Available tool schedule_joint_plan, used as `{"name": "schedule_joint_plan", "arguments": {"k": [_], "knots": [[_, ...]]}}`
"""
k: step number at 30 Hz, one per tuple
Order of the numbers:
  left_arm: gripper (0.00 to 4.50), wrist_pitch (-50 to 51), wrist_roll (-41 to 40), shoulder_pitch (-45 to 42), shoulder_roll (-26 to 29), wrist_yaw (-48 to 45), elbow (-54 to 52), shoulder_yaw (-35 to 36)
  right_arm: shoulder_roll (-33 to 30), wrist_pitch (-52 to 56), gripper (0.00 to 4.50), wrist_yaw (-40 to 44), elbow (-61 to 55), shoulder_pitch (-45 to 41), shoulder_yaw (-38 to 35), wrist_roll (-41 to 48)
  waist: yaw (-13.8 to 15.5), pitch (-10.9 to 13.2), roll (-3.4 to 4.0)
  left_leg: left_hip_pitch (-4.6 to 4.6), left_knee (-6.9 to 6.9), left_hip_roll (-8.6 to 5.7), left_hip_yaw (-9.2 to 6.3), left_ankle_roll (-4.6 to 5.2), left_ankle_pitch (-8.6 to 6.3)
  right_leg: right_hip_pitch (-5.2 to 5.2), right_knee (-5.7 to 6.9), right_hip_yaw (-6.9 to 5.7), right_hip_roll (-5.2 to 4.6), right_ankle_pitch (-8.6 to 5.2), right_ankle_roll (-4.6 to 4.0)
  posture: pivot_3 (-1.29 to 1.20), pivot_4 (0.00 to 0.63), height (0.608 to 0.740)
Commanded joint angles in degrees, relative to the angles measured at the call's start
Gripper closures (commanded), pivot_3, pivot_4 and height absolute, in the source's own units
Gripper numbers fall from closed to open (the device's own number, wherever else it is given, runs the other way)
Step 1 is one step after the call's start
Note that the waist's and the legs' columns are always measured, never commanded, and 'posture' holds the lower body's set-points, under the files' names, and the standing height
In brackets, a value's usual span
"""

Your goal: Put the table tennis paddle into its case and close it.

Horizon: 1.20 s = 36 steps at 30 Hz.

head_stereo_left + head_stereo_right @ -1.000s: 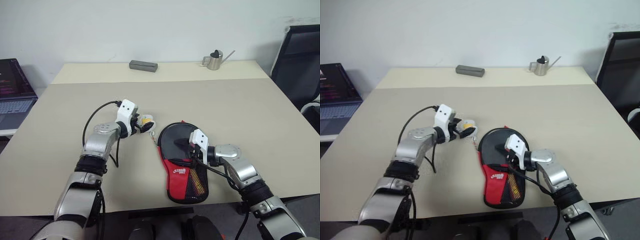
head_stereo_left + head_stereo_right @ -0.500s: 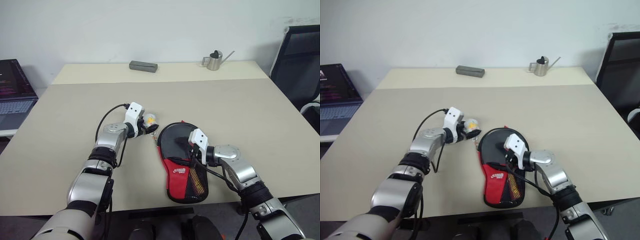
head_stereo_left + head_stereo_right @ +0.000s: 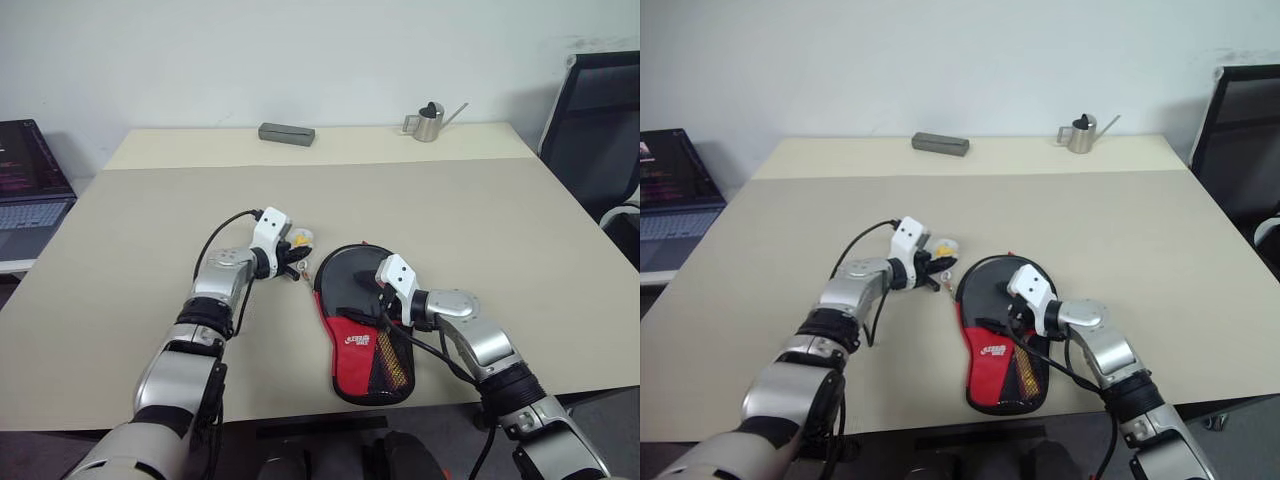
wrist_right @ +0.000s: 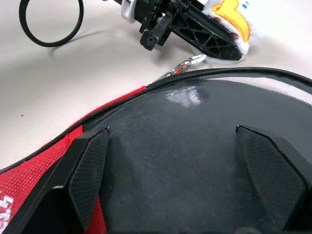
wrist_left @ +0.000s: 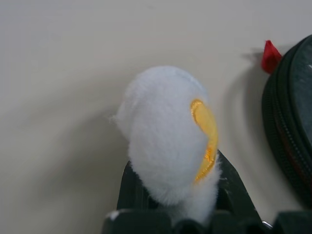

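Both eye views look forward and down from the head over the table, each taking in its far edge, the wall behind, and both arms rising from the bottom of the frame. They share nearly the whole scene, the right eye view being slightly offset. The left wrist view sits very close above the tabletop, looking along its fingers at a white fuzzy charm; the case edges in at the frame's right. The right wrist view hovers just over the case, and in the upper part of its frame catches the left gripper with the same charm, which both wrist views share.
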Motion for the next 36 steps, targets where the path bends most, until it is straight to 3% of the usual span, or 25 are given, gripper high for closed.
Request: {"name": "schedule_joint_plan", "arguments": {"k": [1,8,14,28,36], "knots": [[4.19,3.57,-0.22,2.60,1.79,-2.27,-8.00,-0.50,-1.32,-0.18,0.00,1.41,-0.32,1.30,0.85,-1.32,-0.05,0.00,0.00,-0.01,-0.01,0.00,0.00,0.00,0.00,0.00,-0.02,0.00,0.00,0.01,-0.01,0.00,0.150,0.740],[4.20,9.92,-1.30,4.07,3.37,-4.43,-18.76,-0.44,-2.26,-0.24,0.00,1.12,1.42,3.07,2.70,-4.04,0.12,-0.05,-0.05,-0.01,-0.02,0.00,-0.03,-0.01,-0.01,0.01,-0.03,-0.02,0.00,0.12,-0.20,0.00,0.150,0.740],[4.21,8.33,-0.11,-1.21,2.71,-4.58,-15.08,-1.05,-0.76,0.59,0.00,-1.34,1.79,3.93,3.63,-5.94,0.14,-0.16,-0.17,0.02,0.00,0.00,-0.07,-0.01,0.00,0.07,-0.03,-0.05,0.01,0.02,-0.03,0.00,0.150,0.740],[4.21,-8.87,7.06,-13.84,-2.65,-1.22,14.11,-4.10,0.82,1.35,0.00,-2.72,2.56,4.48,4.59,-7.17,-0.15,-0.38,-0.21,0.13,0.00,0.08,-0.01,0.00,0.00,0.09,0.01,0.00,0.13,-0.02,0.04,0.00,0.150,0.740],[4.21,-13.67,10.54,-17.46,-3.54,4.10,23.31,-3.82,1.86,1.18,0.00,-3.91,4.21,4.77,4.48,-7.50,-0.29,-0.39,-0.23,0.15,0.00,0.08,-0.03,0.00,0.00,0.09,0.05,-0.01,0.13,-0.01,0.06,0.00,0.150,0.740]]}}
